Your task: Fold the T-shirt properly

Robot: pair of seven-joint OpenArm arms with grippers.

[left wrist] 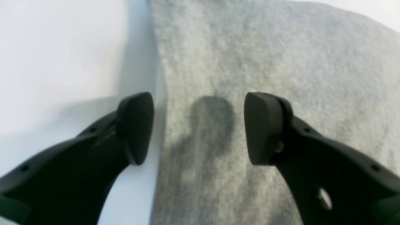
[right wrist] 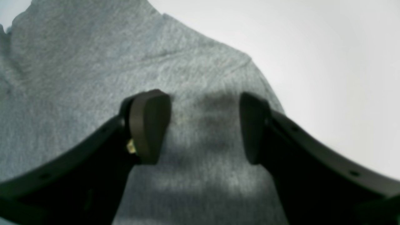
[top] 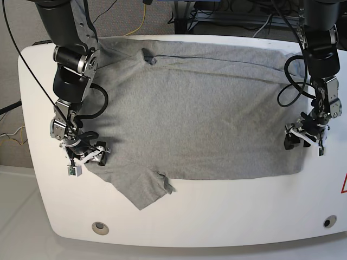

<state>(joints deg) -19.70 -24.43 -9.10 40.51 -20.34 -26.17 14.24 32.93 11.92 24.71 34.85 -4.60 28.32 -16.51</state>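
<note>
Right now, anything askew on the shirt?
Yes. One sleeve of the T-shirt sticks out past the near folded edge toward the table front, with a small bunched crease beside it. The fold's far edge also has a small pucker.

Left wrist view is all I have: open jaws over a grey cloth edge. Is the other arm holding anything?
Observer: No. The right gripper stands open over the T-shirt, nothing between its pads.
Operator: Where's the left one on the shirt?
Observer: In the base view the left gripper sits at the shirt's edge on that view's right.
Operator: Shirt folded yet?
Observer: One sleeve sticks out toward the table's front edge.
</note>
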